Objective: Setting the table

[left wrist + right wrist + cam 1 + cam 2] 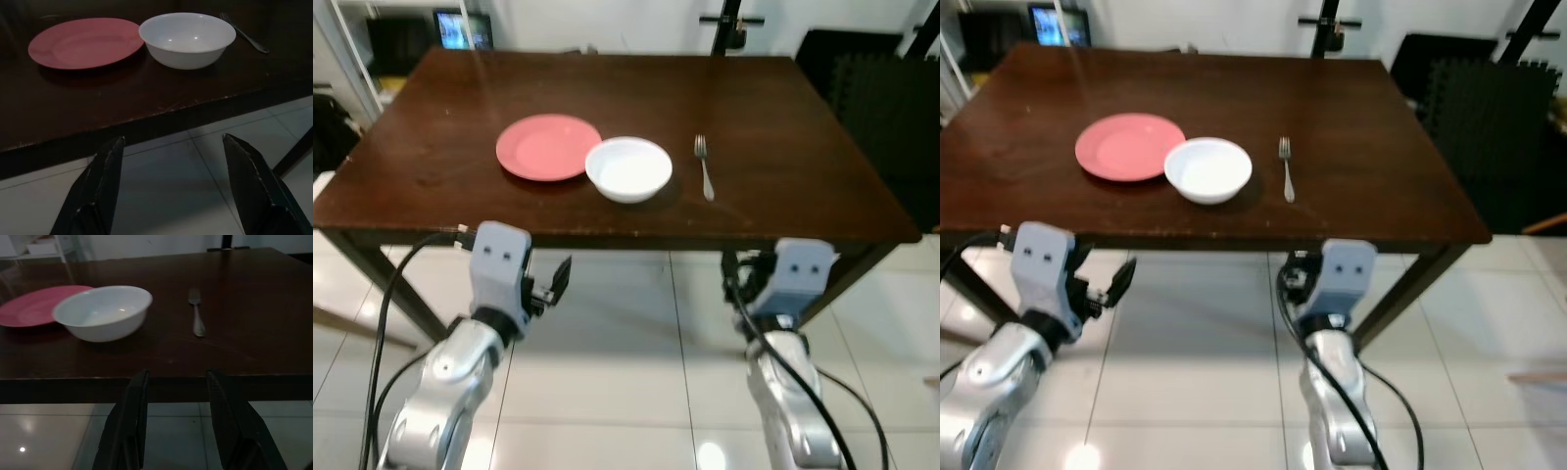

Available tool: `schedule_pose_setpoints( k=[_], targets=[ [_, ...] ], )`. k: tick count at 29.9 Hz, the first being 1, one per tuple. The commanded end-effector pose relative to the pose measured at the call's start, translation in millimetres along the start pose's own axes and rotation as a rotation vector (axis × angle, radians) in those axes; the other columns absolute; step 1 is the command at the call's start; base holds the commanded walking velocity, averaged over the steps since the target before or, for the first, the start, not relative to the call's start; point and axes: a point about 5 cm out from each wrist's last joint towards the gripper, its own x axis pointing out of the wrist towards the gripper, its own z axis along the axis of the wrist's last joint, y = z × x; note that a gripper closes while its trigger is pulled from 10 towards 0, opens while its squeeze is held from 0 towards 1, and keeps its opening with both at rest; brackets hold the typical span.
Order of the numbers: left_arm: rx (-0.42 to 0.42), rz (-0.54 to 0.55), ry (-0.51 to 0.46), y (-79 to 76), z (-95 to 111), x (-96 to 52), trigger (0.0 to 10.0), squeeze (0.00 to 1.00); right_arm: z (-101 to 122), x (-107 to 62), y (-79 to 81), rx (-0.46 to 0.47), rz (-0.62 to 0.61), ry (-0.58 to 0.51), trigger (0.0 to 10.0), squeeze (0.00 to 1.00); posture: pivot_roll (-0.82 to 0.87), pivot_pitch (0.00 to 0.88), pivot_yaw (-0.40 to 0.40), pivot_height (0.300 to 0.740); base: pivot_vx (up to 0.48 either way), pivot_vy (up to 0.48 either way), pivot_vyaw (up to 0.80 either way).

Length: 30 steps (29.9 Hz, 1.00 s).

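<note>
On the dark wooden table (783, 137) a pink plate (546, 147) lies left of centre. A white bowl (628, 168) touches the plate's right rim, and it looks empty. To the bowl's right, a silver fork (704, 166) lies with its tines pointing away from me. Both arms are held low in front of the table's near edge. My left gripper (171, 186) is open below the edge, facing the plate and bowl. My right gripper (178, 421) is also open and holds nothing, facing the bowl (102, 311) and fork (196, 316).
White tile floor (626, 333) runs under the table, between its legs. A small screen (463, 29) and shelving stand at the back left. A black stand (729, 24) rises behind the table, and dark panels (891, 108) sit at the right.
</note>
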Motion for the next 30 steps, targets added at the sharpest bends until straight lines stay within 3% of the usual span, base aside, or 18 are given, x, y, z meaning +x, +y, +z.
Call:
schedule_pose_setpoints(
  k=[1,12,30],
  targets=[
    [-0.014,0.002,0.028,-0.7,-6.3,-2.7,10.0,0.0,-3.7,-4.4,-1.1,0.014,0.0,0.016,10.0,0.0,0.09,0.193,0.059,0.74,0.0,0.0,0.0],
    [-0.011,0.009,0.042,-0.3,-7.9,-3.2,10.0,0.0,-5.2,-4.3,-1.0,-0.014,0.007,0.033,10.0,0.0,0.09,0.197,0.058,0.74,0.0,0.0,0.0],
    [-0.012,0.035,0.089,-0.5,-12.7,-2.7,10.0,0.0,-6.6,-3.4,-1.0,-0.009,0.012,0.047,10.0,0.0,0.09,0.199,0.065,0.74,0.0,0.0,0.77]
  ],
)
